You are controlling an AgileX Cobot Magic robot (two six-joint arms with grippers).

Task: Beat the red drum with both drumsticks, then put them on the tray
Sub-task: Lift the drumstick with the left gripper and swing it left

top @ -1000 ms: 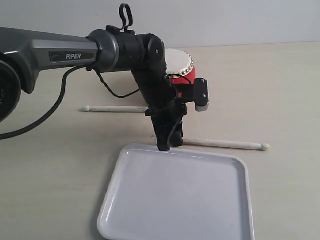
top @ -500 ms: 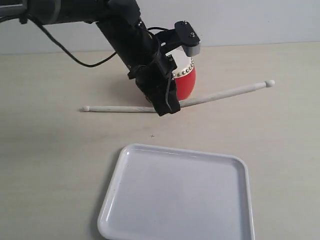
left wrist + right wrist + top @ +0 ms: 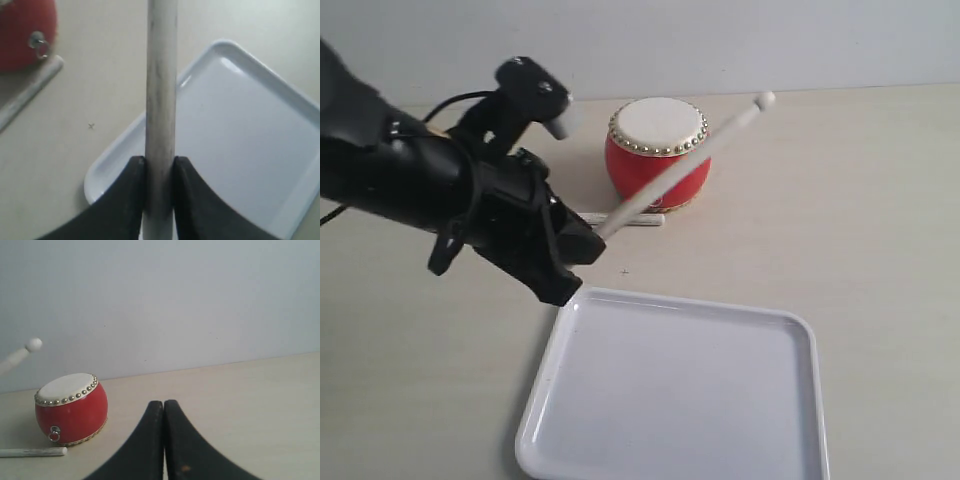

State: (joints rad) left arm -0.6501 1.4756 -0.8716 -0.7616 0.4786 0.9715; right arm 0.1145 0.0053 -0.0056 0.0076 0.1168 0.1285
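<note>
The red drum (image 3: 658,150) stands upright on the table beyond the white tray (image 3: 670,390). My left gripper (image 3: 585,245) hangs near the tray's far left corner, shut on one drumstick (image 3: 680,165). That stick slants up across the front of the drum, and its bead tip (image 3: 765,99) is in the air past the drum's right side. In the left wrist view the stick (image 3: 161,100) is clamped between both fingers (image 3: 131,200). The other drumstick (image 3: 642,219) lies on the table at the drum's foot, mostly hidden by the arm. My right gripper (image 3: 163,405) is shut on nothing, well away from the drum (image 3: 72,407).
The left arm's dark body and cable (image 3: 410,190) fill the left side of the table. A pale wall (image 3: 175,300) rises behind the table. The right arm does not show in the exterior view.
The left gripper lifted the drumstick from the table by the tray. It then swung left, and the stick's tip rose from table level to above the drum.
</note>
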